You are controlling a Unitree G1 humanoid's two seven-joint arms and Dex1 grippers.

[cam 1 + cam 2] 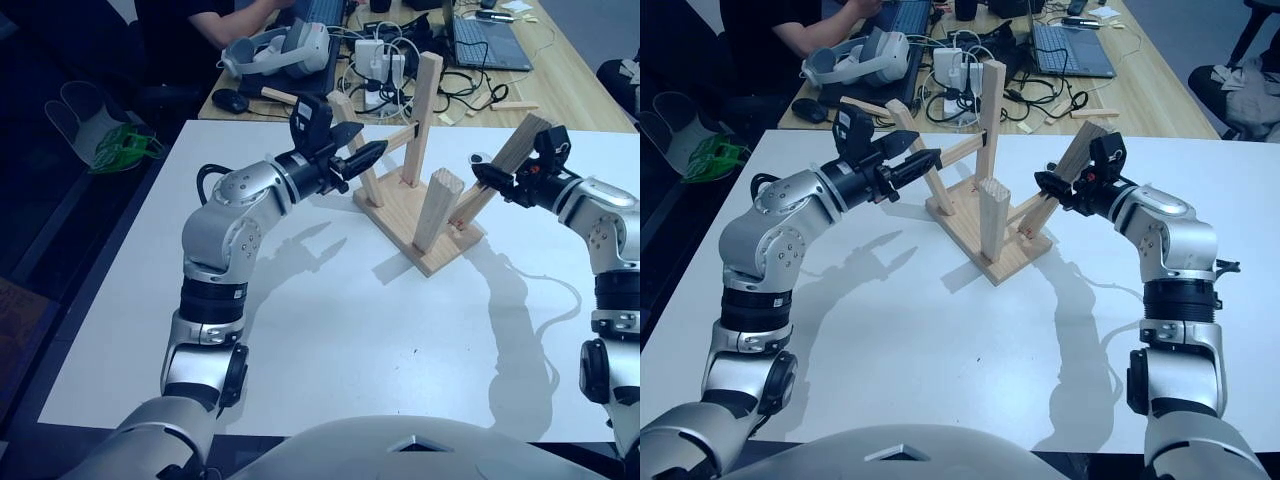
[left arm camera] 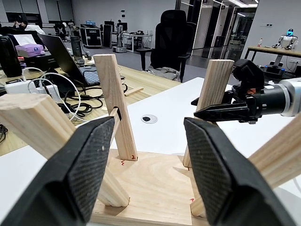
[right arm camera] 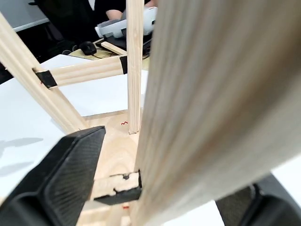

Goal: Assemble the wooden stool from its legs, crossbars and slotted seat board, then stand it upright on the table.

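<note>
I see the stool (image 1: 437,215) upside down on the white tabletop (image 1: 330,340), with the seat board down and the legs up. My left hand (image 1: 362,157) is half open just beside the far left leg (image 1: 344,108). My right hand (image 1: 486,176) is open around the right leg (image 1: 520,145), with one pad (image 3: 70,179) apart from it.

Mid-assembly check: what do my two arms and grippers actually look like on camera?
The left arm and right arm are rounded silver shells with black joint bands. A black cable loops off the left forearm. The left gripper and right gripper are black, each with two tapered fingers lined with finely textured pads.
</note>
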